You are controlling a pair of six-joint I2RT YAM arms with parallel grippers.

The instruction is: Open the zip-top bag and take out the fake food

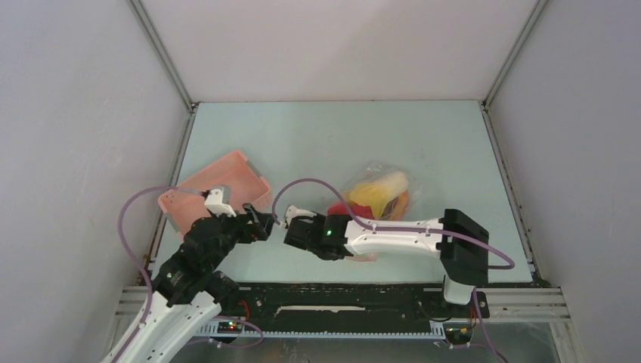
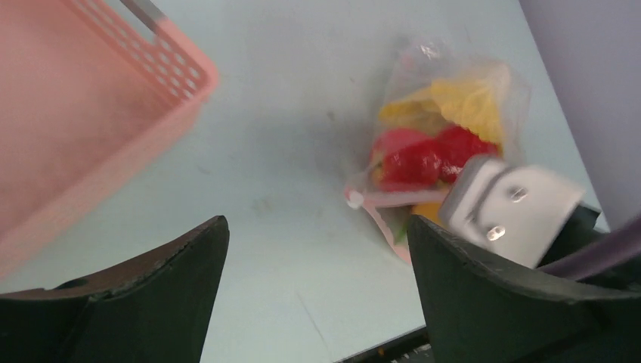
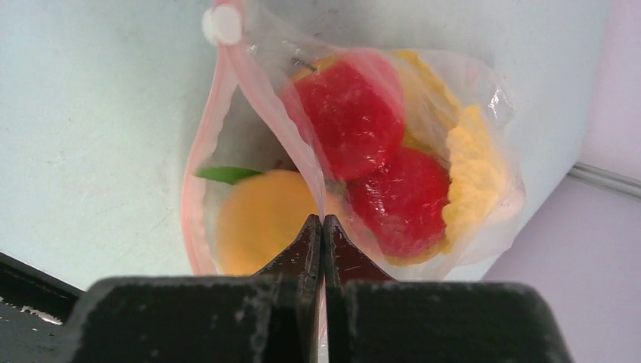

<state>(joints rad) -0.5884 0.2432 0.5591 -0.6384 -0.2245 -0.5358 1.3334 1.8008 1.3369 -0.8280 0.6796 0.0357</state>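
The zip-top bag [image 3: 484, 113] lies on the table with its mouth parted; it also shows in the top view [image 1: 378, 189] and the left wrist view [image 2: 453, 113]. My right gripper [image 3: 323, 223] is shut on one side of the pinkish zip strip [image 3: 261, 83]. The fake food is inside the bag: two red fruits [image 3: 351, 113], an orange-yellow fruit [image 3: 261, 219] at the mouth and a yellow piece [image 3: 472, 174]. I cannot make out the orange stick. My left gripper [image 2: 317, 234] is open and empty, left of the bag, also in the top view [image 1: 266, 223].
A pink slatted basket [image 1: 219, 178] stands at the left, close to my left gripper; it fills the left wrist view's upper left [image 2: 68, 113]. The table's near edge [image 3: 30, 276] lies just in front of the bag's mouth. Enclosure walls stand at both sides.
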